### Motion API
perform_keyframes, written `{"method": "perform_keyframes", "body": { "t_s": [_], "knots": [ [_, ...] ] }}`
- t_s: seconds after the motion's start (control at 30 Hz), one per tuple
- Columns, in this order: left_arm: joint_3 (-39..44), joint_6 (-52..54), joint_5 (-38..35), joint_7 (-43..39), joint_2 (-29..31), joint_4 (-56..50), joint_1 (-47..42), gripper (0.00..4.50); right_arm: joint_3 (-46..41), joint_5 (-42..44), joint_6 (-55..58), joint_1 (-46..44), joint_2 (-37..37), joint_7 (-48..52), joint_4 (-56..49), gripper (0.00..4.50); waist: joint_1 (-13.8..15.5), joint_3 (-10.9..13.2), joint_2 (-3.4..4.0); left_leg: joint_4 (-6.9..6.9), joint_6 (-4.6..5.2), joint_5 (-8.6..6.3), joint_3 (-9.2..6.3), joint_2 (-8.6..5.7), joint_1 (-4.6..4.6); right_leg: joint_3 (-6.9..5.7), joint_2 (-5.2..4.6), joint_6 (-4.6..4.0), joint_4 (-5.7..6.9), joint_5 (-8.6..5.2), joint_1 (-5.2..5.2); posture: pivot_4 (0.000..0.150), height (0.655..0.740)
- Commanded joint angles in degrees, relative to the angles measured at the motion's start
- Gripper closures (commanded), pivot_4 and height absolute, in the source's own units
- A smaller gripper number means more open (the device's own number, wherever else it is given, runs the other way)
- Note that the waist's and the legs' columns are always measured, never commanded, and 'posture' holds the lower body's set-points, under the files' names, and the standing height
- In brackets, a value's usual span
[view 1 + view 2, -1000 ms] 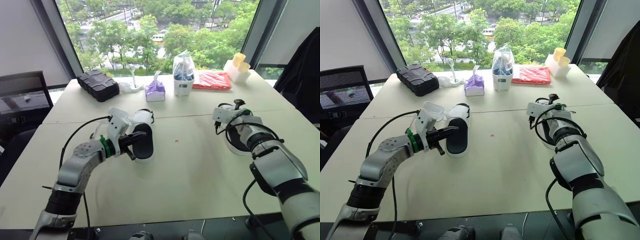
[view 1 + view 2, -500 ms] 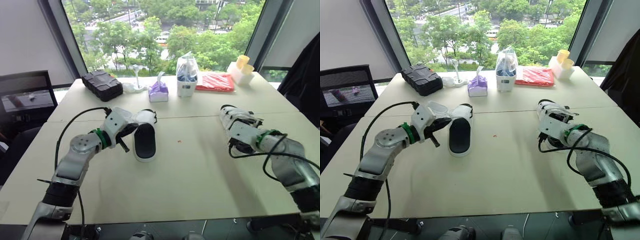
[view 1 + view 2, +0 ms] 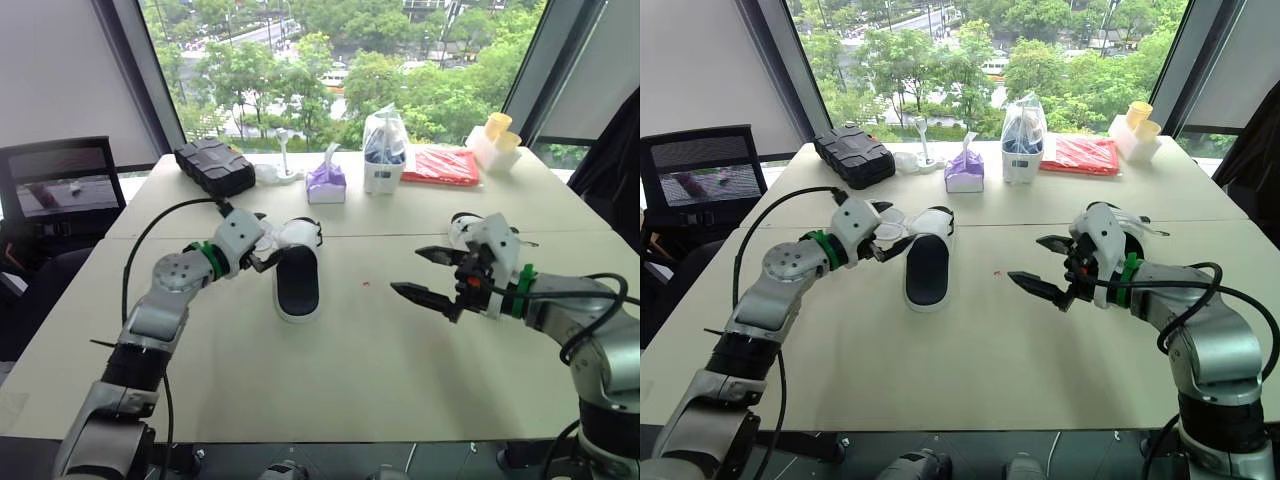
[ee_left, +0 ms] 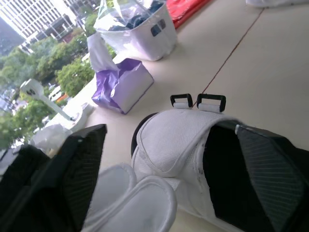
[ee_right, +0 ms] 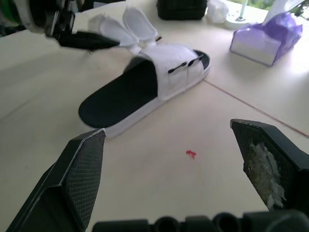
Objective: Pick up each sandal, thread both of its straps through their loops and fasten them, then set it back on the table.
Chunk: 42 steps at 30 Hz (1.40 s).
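A white sandal with a black footbed (image 3: 297,277) lies on the table (image 3: 350,360), left of the middle. Its two white straps (image 5: 130,21) lie loose and flapped outward, away from the two black loops (image 4: 198,101) on the upper. My left gripper (image 3: 268,252) is open at the strap side of this sandal, with the strap ends and the upper between its fingers (image 4: 72,169). My right gripper (image 3: 406,270) hangs open over the table to the right, pointing toward the sandal and holding nothing. A white edge that may be the other sandal (image 4: 285,2) shows far off.
Along the table's far side stand a black case (image 3: 212,165), a purple tissue box (image 3: 326,183), a white bin with a bag (image 3: 384,160), a red packet (image 3: 445,165) and yellow cups (image 3: 497,135). A chair (image 3: 60,190) stands at the left.
The head camera has shifted. My left gripper went from shut to open and moved up to the sandal's straps. My right arm swung from the right side toward the table's middle.
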Motion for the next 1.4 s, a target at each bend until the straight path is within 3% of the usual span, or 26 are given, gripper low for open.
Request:
{"method": "perform_keyframes", "body": {
  "t_s": [0.03, 0.17, 0.3, 0.5, 0.83, 0.97, 1.0, 1.07, 1.17, 1.3, 1.4],
  "knots": [
    [-3.61, -3.85, 4.43, 1.25, -2.24, 2.5, -1.82, 0.03, 0.71, 1.79, 0.5, -1.19, 0.59, -3.45, 0.23, 0.0, 0.07, 0.0, 0.0, -0.01, 0.0, 0.0, 0.0, 0.0, 0.0, 0.0, 0.0, 0.0, -0.01, 0.0, -0.01, 0.15, 0.74],
    [-4.32, 1.2, 6.24, 3.77, -6.58, 6.74, -5.17, 0.03, 2.16, 2.81, 1.27, -4.06, -1.88, -4.09, 2.61, 0.0, 0.02, 0.05, -0.08, 0.04, 0.01, 0.01, 0.0, -0.03, -0.11, 0.0, -0.01, 0.01, 0.02, 0.0, -0.11, 0.15, 0.74],
    [-7.32, 0.05, 12.03, 8.05, -9.04, 13.87, -9.24, 0.03, 3.85, 3.07, 1.38, -7.35, -1.85, -5.7, 7.92, 0.0, -0.09, 0.08, -0.13, 0.08, 0.01, 0.01, -0.02, -0.02, -0.12, -0.05, 0.02, 0.01, 0.05, 0.0, -0.1, 0.15, 0.74],
    [-12.89, -4.15, 21.55, 16.4, -11.68, 28.75, -16.25, 0.03, 4.05, 4.08, 2.79, -8.25, -4.01, -6.78, 7.97, 0.0, 0.06, 0.08, -0.15, 0.11, -0.16, 0.11, 0.01, -0.04, -0.37, -0.05, 0.0, 0.03, 0.08, 0.01, -0.35, 0.15, 0.74],
    [-15.65, -5.23, 28.0, 23.29, -9.63, 39.61, -20.84, 0.03, 3.35, 7.67, 6.42, -8.06, -2.44, -12.75, 3.17, 0.0, -1.03, 0.08, -0.16, 0.51, 0.09, -0.04, -0.02, -0.04, -0.55, -0.09, 0.03, 0.11, 0.33, 0.05, -0.44, 0.15, 0.74],
    [-16.04, -3.55, 30.02, 22.25, -6.45, 37.94, -20.63, 0.03, 4.49, 8.44, 4.4, -8.84, -2.28, -12.29, 4.21, 0.0, -2.06, 0.08, -0.16, 0.47, 0.09, -0.04, -0.01, -0.03, -0.55, -0.05, 0.05, 0.11, 0.36, 0.05, -0.5, 0.15, 0.74],
    [-14.55, -4.34, 28.8, 20.42, -3.44, 34.7, -18.2, 0.03, 5.69, 8.8, 5.98, -9.71, -0.11, -14.7, 2.12, 0.0, -2.15, 0.08, -0.15, 0.44, 0.09, -0.04, -0.01, -0.03, -0.55, -0.03, 0.06, 0.11, 0.4, 0.05, -0.54, 0.15, 0.74],
    [-11.49, 4.33, 28.08, 15.18, -0.44, 18.07, -10.98, 0.03, 6.03, 8.14, 2.07, -11.41, -0.78, -12.27, 7.43, 0.0, -3.33, 0.07, -0.13, 0.35, 0.08, -0.04, 0.0, 0.0, -0.54, -0.01, 0.05, 0.11, 0.51, 0.05, -0.7, 0.15, 0.74],
    [-6.15, 11.69, 26.27, 9.61, 4.68, 0.38, -1.08, 0.03, 8.6, 8.22, 1.4, -12.87, 1.88, -13.9, 6.84, 0.0, -3.81, 0.07, -0.13, 0.33, -0.04, 0.02, 0.04, -0.02, -0.52, 0.02, 0.0, 0.11, 0.76, 0.05, -0.97, 0.15, 0.74],
    [-3.26, 19.32, 26.11, 5.93, 6.38, -11.49, 4.4, 0.03, 10.19, 7.9, -0.45, -13.48, 3.12, -13.86, 8.42, 0.0, -2.82, 0.07, -0.14, 0.35, -0.24, 0.15, -0.01, -0.03, -0.58, 0.03, -0.01, 0.08, 0.87, 0.05, -1.12, 0.15, 0.74],
    [-3.08, 20.57, 26.99, 5.64, 7.41, -12.45, 5.06, 0.03, 11.47, 7.59, -1.97, -13.92, 3.77, -13.79, 9.77, 0.0, -1.36, 0.07, -0.14, 0.44, 0.0, 0.0, -0.01, -0.14, -0.63, 0.01, -0.01, 0.08, 0.82, 0.06, -1.08, 0.15, 0.74]
  ]
}}
